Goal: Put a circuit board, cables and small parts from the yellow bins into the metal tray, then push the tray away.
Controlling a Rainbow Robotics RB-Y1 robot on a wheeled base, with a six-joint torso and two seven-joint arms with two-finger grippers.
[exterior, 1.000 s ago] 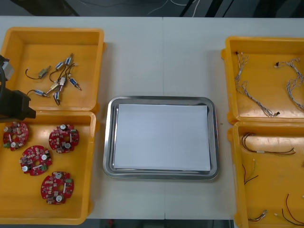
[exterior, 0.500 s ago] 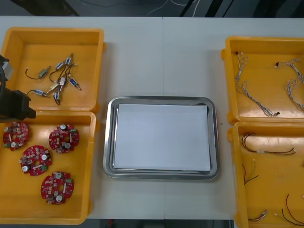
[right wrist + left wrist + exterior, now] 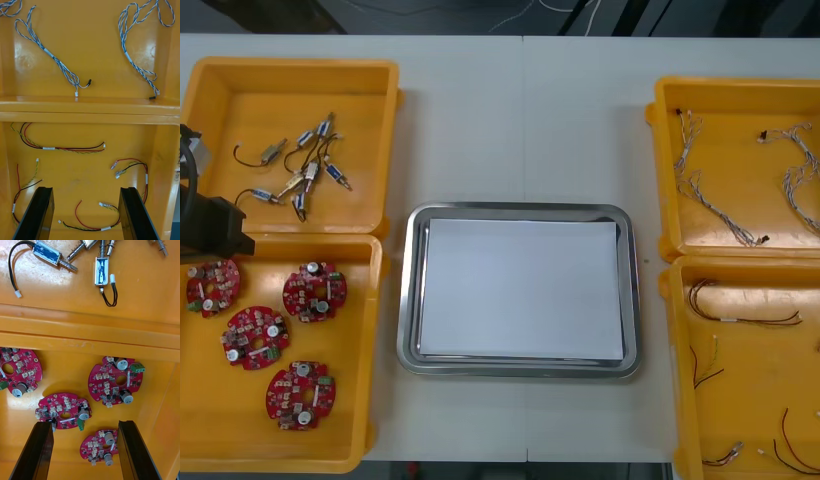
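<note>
Tray: the tray [image 3: 409, 300] sits mid-bench between the four bins, white inside, with nothing in it
Boards: four boards [image 3: 313, 292] lie flat in the near left bin [image 3: 372, 350], apart from one another, none lifted
Parts: the small parts [image 3: 305, 175] lie in a loose cluster in the far left bin [image 3: 290, 67]
Cables: twisted cables [image 3: 48, 52] lie in the far right bin [image 3: 659, 170]; black and red-yellow cables [image 3: 48, 148] lie scattered in the near right bin [image 3: 671, 370]
Left gripper: the left gripper [image 3: 85, 423] hangs over the near left bin, close to the wall it shares with the far one; its fingers [image 3: 37, 450] stand wide apart and hold nothing; one board lies between them and another right by one fingertip
Right gripper: the right gripper [image 3: 86, 189] hangs over the near right bin; its fingers [image 3: 137, 213] are spread wide and empty, with a red-yellow cable on the bin floor between them
Done: nothing, as far as the scene shows; every item is in its bin and the tray is bare
To do: all of it, a board, cables and parts carried to the tray, then the push away
Step in hand: likely the first picks, the left gripper lined up for a board and the right for a cable, neither low enough to grip by the look of it
Watch: the boards lie close under the left fingers, so a descent could catch two; the thin cables lie flat and may slip out of a shallow pinch
</note>
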